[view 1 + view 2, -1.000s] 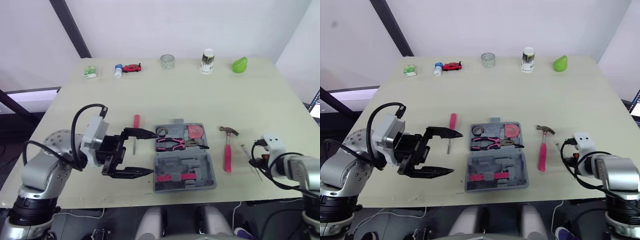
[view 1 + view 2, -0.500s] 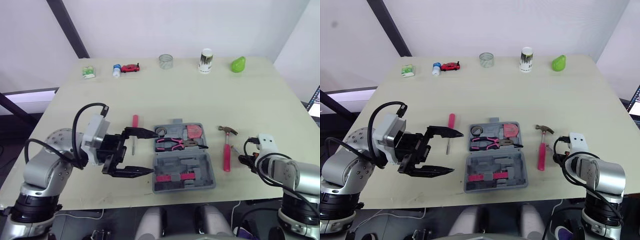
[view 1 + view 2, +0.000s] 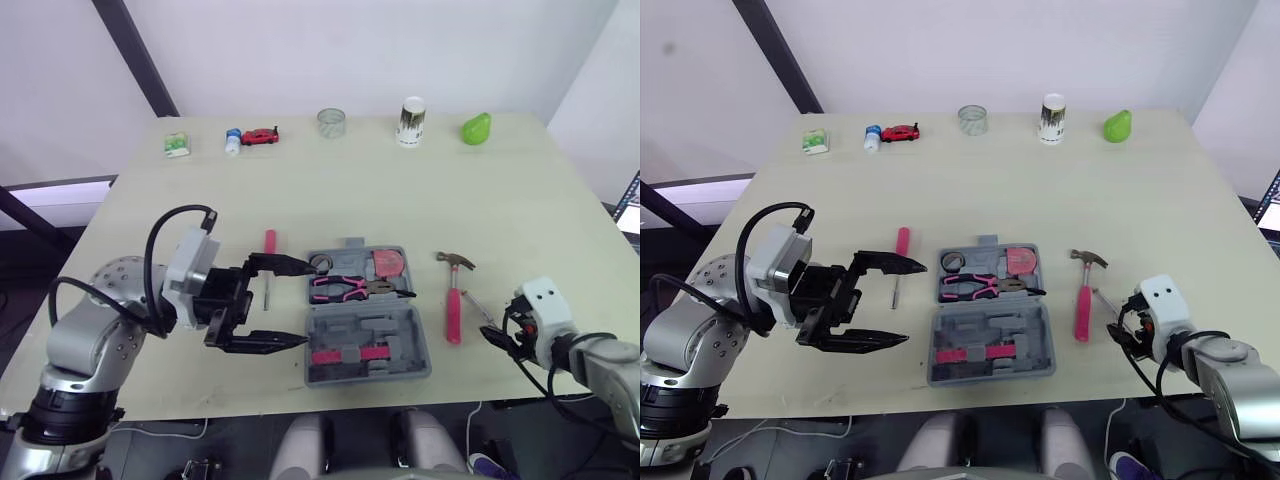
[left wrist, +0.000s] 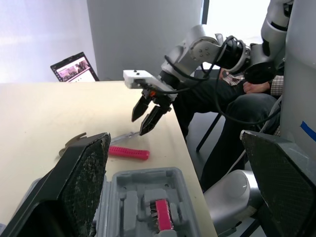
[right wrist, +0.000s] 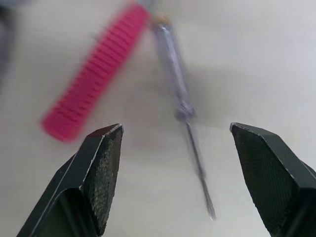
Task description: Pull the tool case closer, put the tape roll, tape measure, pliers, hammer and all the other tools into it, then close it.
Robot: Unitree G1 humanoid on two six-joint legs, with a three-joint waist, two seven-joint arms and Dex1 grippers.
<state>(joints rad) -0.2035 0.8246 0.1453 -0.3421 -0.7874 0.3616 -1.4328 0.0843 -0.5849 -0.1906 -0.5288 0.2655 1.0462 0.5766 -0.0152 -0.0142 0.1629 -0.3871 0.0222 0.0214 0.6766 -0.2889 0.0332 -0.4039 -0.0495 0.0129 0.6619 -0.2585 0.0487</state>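
Observation:
The grey tool case (image 3: pixel 368 340) lies open at the table's middle front. In it are the pink pliers (image 3: pixel 350 288), a pink tape measure (image 3: pixel 389 264) and a dark tape roll (image 3: pixel 321 262). My left gripper (image 3: pixel 304 303) hangs wide open just left of the case, holding nothing. A pink-handled screwdriver (image 3: pixel 270 245) lies behind it. Right of the case lies the hammer (image 3: pixel 455 302), and beside it a clear-handled screwdriver (image 5: pixel 174 59). My right gripper (image 5: pixel 175 129) is open just above that screwdriver's shaft, near the front right edge; it also shows in the left wrist view (image 4: pixel 147 116).
Along the far edge stand a small green box (image 3: pixel 176 146), a red toy car (image 3: pixel 263 135), a clear roll (image 3: pixel 332 122), a white cup (image 3: pixel 410 121) and a green pear (image 3: pixel 477 129). A seated person (image 4: pixel 247 103) and a laptop (image 4: pixel 74 68) are beyond the table's right side.
My right gripper has gone from shut to open and turned a little over the clear-handled screwdriver. The left arm has stayed put.

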